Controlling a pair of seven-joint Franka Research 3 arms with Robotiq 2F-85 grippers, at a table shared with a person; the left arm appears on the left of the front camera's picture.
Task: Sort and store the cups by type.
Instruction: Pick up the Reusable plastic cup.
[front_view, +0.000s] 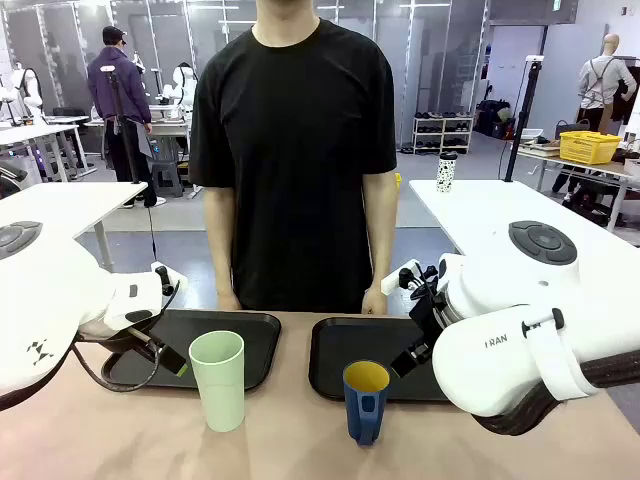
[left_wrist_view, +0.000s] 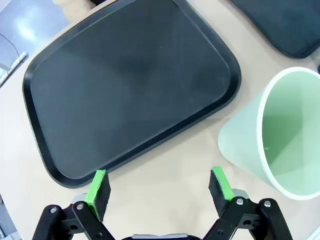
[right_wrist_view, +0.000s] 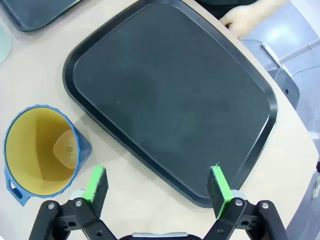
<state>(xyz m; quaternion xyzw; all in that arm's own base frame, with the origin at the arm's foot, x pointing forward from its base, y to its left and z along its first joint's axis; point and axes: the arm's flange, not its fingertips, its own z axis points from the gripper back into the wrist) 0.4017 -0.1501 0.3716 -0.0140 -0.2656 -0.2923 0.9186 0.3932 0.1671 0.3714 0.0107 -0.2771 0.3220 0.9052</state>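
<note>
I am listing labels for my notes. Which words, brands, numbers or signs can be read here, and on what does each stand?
"I RAN": on the white shell of the right arm, front view; the rest of the word is hidden.
Small black emblem, no letters: on the left arm.
Green tumbler, blue mug, left tray, right tray: no print shows.

- The front view looks from the robot's side across the worktop (front_view: 290, 445), toward the person (front_view: 295, 150) standing at 12 o'clock.
- The left wrist view looks down from close above the left tray (left_wrist_view: 125, 85), with the green tumbler (left_wrist_view: 280, 135) at 3 o'clock.
- The right wrist view looks down closely on the right tray (right_wrist_view: 170, 100), with the blue mug (right_wrist_view: 40, 150) at 8 o'clock.
- The front view shares both trays and both cups with them.
</note>
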